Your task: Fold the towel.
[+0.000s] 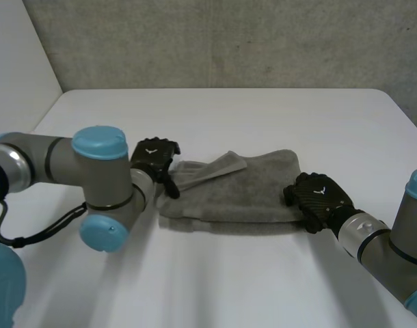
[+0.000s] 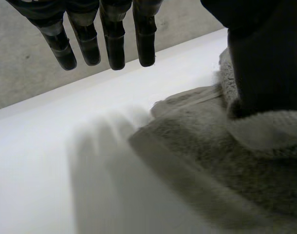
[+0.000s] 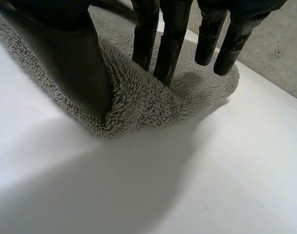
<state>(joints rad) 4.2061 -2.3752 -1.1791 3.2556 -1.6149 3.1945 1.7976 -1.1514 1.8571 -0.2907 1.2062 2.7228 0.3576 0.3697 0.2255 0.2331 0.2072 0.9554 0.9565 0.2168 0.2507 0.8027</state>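
Towel: you have the grey terry towel (image 1: 253, 195) lying mid-table and rumpled, with a flap doubled over its left part.
Left hand: the black left hand (image 1: 152, 156) is at the towel's left end. Its fingers (image 2: 114, 48) hang straight and spread above bare table, clear of the cloth. Its thumb (image 2: 265, 58) rests on a rolled edge.
Right hand: the black right hand (image 1: 318, 198) is at the near right corner. Its thumb (image 3: 65, 53) is against the near edge and its fingers (image 3: 170, 48) are on top, with the cloth humped and pinched between them.
Edges: the far edge of the flat white table (image 1: 263, 113) meets a rough grey wall (image 1: 229, 41).
Room: you have bare table beyond the towel, in front of it, and to both sides.
Markings: there is a small white mark (image 1: 152, 149) on the back of each hand, too small to read.
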